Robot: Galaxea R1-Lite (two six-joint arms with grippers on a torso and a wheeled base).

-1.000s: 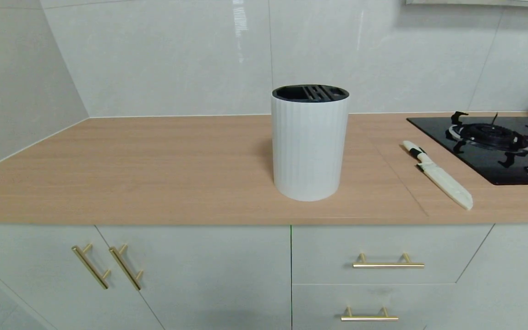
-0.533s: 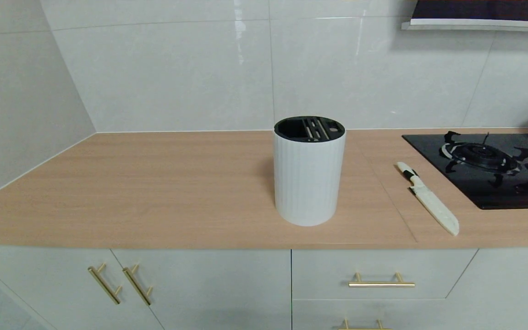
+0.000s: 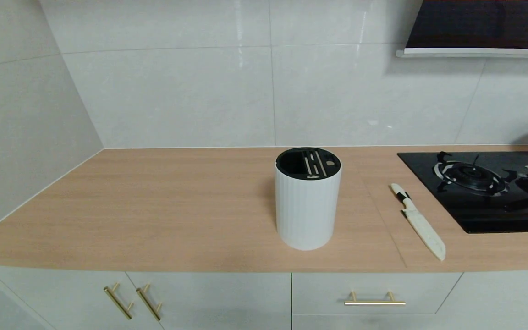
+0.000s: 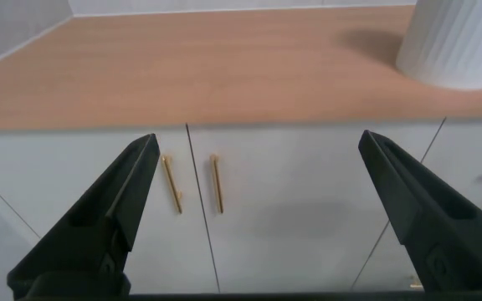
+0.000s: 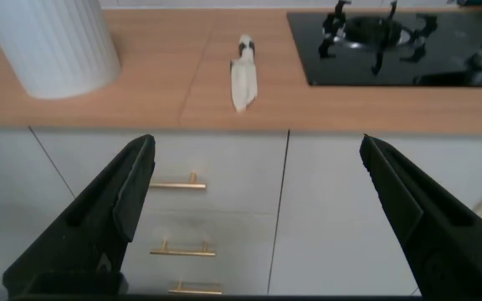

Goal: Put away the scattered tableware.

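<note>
Knife [image 3: 417,222] laid flat on surface [image 3: 177,206], ahead of and above right hand [image 5: 256,142], well apart from it. Ribbed holder [image 3: 307,206] stood upright on knife's left, ahead of left hand [image 4: 258,142]. Both hands spread wide, nothing gripped, held level with cabinet fronts [image 4: 308,209].

Left pincer [image 4: 255,142], right pincer [image 5: 256,142] — black, tapered

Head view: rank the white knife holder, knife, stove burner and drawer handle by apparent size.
1. white knife holder
2. stove burner and knife: close; the knife is longer, the burner broader and farther back
3. drawer handle
</note>
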